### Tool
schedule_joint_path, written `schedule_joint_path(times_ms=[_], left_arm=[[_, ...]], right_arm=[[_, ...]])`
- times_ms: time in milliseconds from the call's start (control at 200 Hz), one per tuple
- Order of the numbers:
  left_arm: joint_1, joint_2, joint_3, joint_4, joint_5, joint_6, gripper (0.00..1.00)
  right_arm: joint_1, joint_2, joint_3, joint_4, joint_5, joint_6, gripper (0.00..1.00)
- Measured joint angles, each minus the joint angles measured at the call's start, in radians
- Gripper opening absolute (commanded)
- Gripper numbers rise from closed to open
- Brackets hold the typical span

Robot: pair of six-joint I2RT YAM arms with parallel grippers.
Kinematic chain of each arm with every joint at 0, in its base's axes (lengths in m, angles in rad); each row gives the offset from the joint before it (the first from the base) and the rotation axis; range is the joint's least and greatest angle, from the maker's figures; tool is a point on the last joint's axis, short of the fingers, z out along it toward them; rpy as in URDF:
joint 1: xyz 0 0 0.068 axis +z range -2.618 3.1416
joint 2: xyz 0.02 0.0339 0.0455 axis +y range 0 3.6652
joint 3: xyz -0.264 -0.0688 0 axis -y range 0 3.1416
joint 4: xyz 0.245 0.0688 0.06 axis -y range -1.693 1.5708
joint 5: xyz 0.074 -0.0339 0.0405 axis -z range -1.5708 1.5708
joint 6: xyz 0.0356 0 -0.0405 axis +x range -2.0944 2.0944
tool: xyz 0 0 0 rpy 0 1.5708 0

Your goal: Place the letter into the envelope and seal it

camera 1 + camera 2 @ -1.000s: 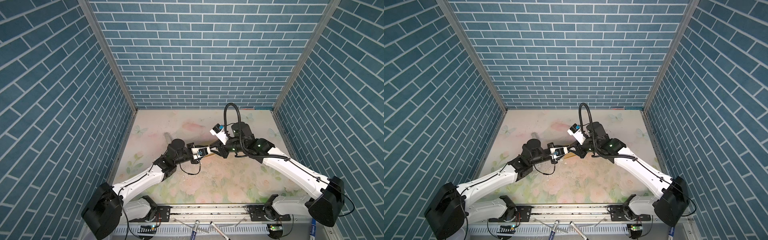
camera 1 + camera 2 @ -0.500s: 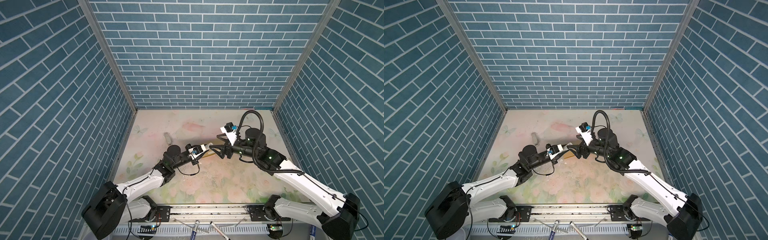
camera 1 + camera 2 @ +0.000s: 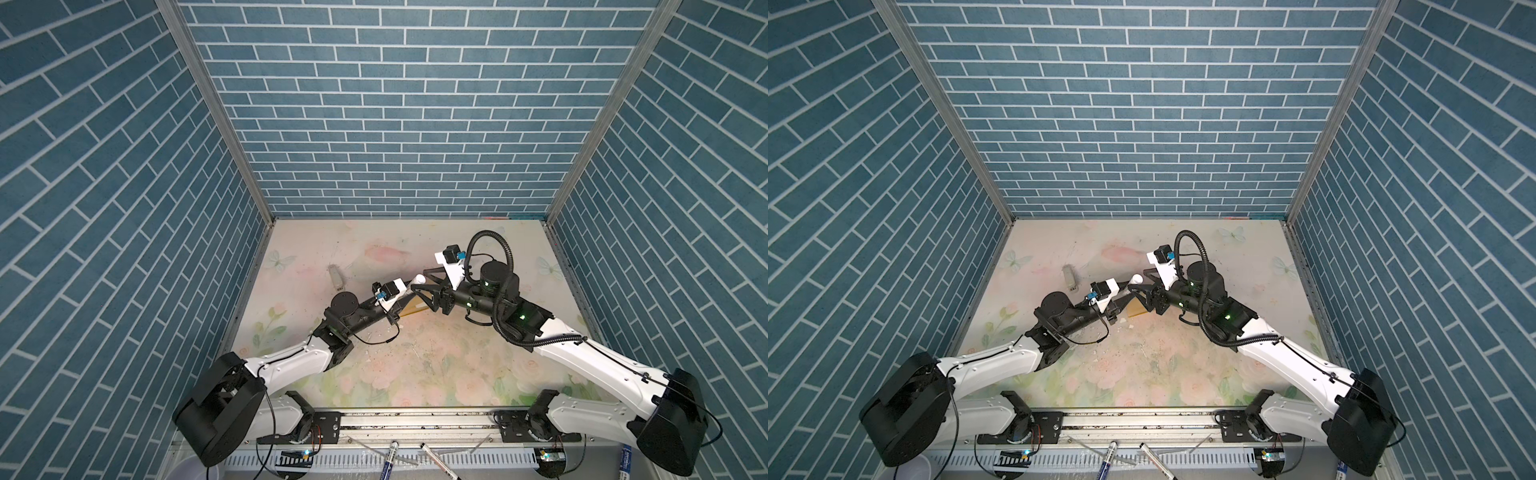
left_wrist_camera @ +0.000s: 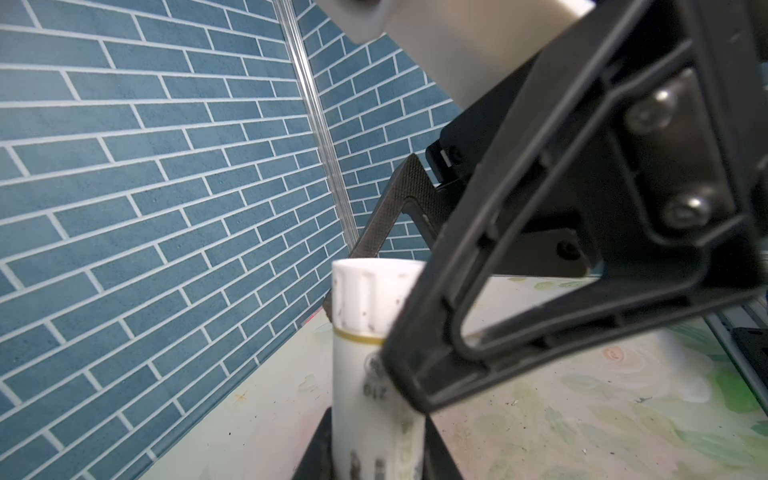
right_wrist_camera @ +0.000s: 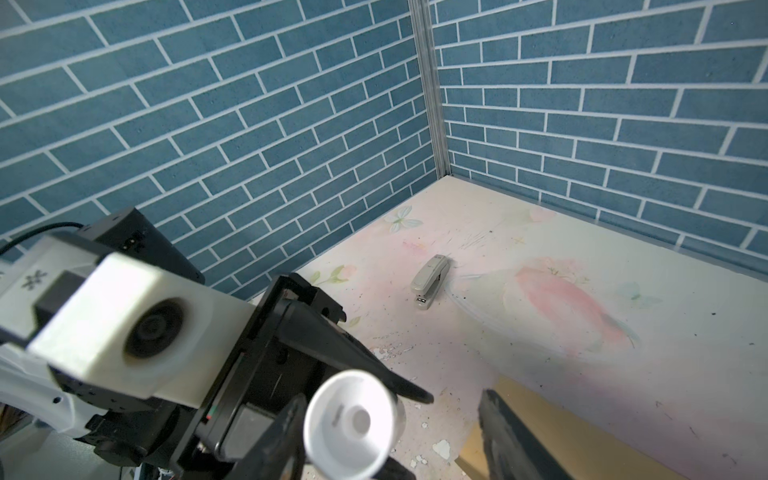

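Envelope (image 5: 602, 436): mustard-yellow, flat on table (image 5: 540, 299), mostly hidden. Lies beneath white tube (image 5: 353, 422). Left gripper (image 5: 361, 405) clamps tube; right gripper (image 3: 418, 281) jaws apart, straddling tube cap.

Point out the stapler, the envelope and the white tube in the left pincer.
stapler (image 5: 431, 282), right wrist view, its grey top.
envelope (image 5: 582, 446), right wrist view, bare yellow face.
white tube (image 4: 361, 374), left wrist view, body below the gold band.
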Motion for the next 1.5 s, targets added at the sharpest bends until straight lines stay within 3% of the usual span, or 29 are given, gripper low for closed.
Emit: schedule_joint_path(times_ms=[215, 435, 490, 575, 720, 805, 1100, 1300, 1500], left_arm=[[0.000, 0.005, 0.000, 0.007, 0.002, -0.013, 0.00], [0.002, 0.009, 0.000, 0.005, -0.003, -0.023, 0.00], [0.002, 0.010, 0.000, 0.004, -0.003, -0.022, 0.11], [0.002, 0.011, 0.000, 0.002, -0.004, -0.022, 0.22], [0.001, 0.007, -0.004, -0.019, -0.024, -0.011, 0.50], [0.000, -0.005, -0.017, -0.054, -0.062, -0.024, 0.56], [0.005, -0.020, -0.020, -0.226, -0.279, -0.273, 0.53], [0.025, 0.031, 0.045, -0.378, -0.332, -0.536, 0.31], [0.089, 0.220, 0.159, -0.463, -0.258, -0.790, 0.14]], right_arm=[[0.020, 0.034, 0.003, 0.000, 0.011, -0.005, 0.40], [0.032, 0.051, 0.008, -0.002, 0.021, -0.022, 0.05], [0.032, 0.051, 0.008, -0.003, 0.025, -0.023, 0.00], [0.033, 0.051, 0.008, -0.006, 0.042, -0.023, 0.00], [0.043, 0.043, 0.008, -0.025, 0.140, -0.023, 0.00], [0.016, 0.036, 0.007, -0.032, 0.232, -0.020, 0.00], [-0.051, 0.132, -0.009, 0.036, 0.430, -0.001, 0.00], [-0.051, 0.274, -0.036, 0.099, 0.481, 0.001, 0.00], [-0.051, 0.385, -0.036, 0.162, 0.502, 0.001, 0.00]])
